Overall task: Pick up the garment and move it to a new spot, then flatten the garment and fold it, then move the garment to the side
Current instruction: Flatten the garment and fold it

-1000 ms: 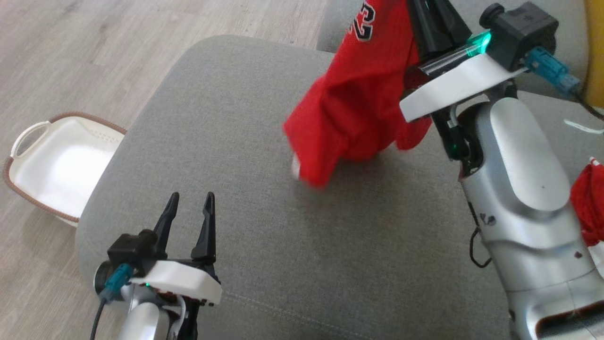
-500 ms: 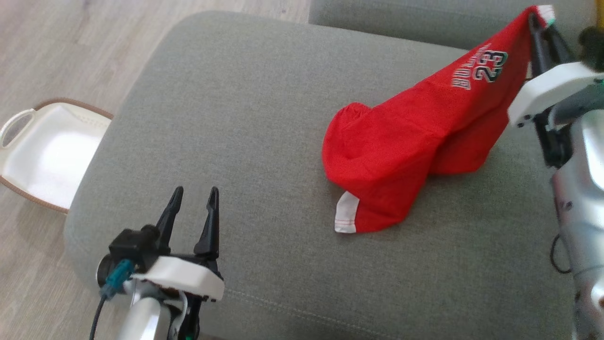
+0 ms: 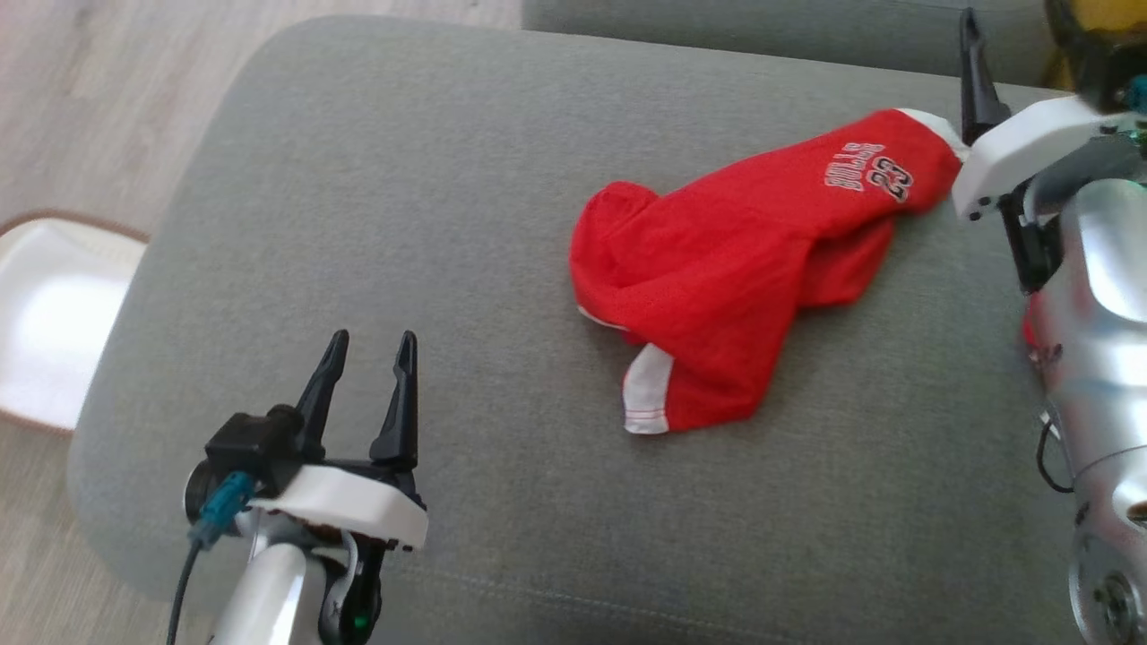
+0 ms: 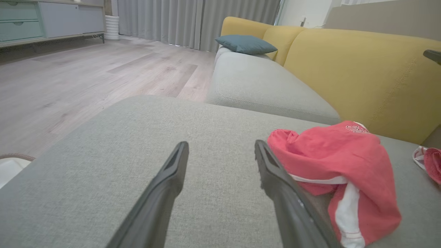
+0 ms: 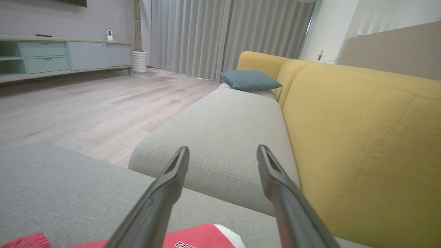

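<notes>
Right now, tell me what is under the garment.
The garment lies crumpled on the grey cushion. Its folds cover the cushion beneath; anything tucked under them cannot be seen.

Soft, even daylight, bright throughout. The white basket (image 3: 45, 322) at the head view's left edge is washed out by glare. The red garment (image 3: 717, 269) casts a faint shadow on the grey seat cushion (image 3: 403, 179). Wrist views bow toward their edges.
</notes>
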Tool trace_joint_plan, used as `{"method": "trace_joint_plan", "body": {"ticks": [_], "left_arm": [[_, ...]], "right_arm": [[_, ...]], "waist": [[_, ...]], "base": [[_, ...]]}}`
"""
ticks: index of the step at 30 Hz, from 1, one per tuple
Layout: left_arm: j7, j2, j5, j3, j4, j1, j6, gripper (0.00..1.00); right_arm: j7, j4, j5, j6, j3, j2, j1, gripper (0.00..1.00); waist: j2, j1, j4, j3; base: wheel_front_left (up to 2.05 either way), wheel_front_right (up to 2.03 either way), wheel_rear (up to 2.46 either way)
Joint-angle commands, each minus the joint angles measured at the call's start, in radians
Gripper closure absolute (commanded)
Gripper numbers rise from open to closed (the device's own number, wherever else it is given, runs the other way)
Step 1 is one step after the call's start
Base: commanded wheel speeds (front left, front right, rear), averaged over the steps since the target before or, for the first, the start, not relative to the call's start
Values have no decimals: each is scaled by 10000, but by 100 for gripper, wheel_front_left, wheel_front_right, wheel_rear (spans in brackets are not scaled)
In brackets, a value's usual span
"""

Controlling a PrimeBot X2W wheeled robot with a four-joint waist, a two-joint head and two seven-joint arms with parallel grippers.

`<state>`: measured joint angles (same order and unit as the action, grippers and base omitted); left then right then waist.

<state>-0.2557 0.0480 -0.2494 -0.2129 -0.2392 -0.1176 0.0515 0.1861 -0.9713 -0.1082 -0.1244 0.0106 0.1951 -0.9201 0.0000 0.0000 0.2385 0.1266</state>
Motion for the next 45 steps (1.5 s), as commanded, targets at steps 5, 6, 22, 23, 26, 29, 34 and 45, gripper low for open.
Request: {"method": "trace_joint_plan", "body": {"ticks": [5,6,22,23,26,29,34,45], "left_arm": [[-61,23,0,478,369,-492,-86,0],[-61,23,3,513,379,-471,-98,0],[-61,22,16,940,796,26,-171,0],[-61,22,12,961,821,48,-173,0],[-61,22,-3,1008,867,97,-182,0],[-61,22,-32,1015,907,128,-199,0],[-61,22,-44,952,906,56,-171,0],[-61,22,-186,691,732,-225,-175,0]], "right_arm": [[375,487,211,-63,-308,-144,-124,0],[431,614,290,-63,-354,-191,2,0],[490,5437,1406,-63,-132,-1399,4990,0],[417,5795,1465,-63,-88,-1421,5356,0],[205,6748,1872,-63,-210,-1441,6349,0],[2,7461,2148,-63,-400,-1445,7078,0],[-387,8304,2424,-63,-1337,-1446,7636,0],[-2363,7826,2703,-63,-4685,-1448,7337,0]], "waist": [[0,0,-492,-343],[0,0,-564,-430],[0,0,-1447,-1242],[0,0,-1480,-1243],[0,0,-1558,-1233],[0,0,-1598,-1202],[0,0,-1441,-1086],[0,0,-378,-606]], "base": [[0,0,0],[0,0,0],[0,0,0],[0,0,0],[0,0,0],[0,0,0],[0,0,0],[0,0,0]]}}
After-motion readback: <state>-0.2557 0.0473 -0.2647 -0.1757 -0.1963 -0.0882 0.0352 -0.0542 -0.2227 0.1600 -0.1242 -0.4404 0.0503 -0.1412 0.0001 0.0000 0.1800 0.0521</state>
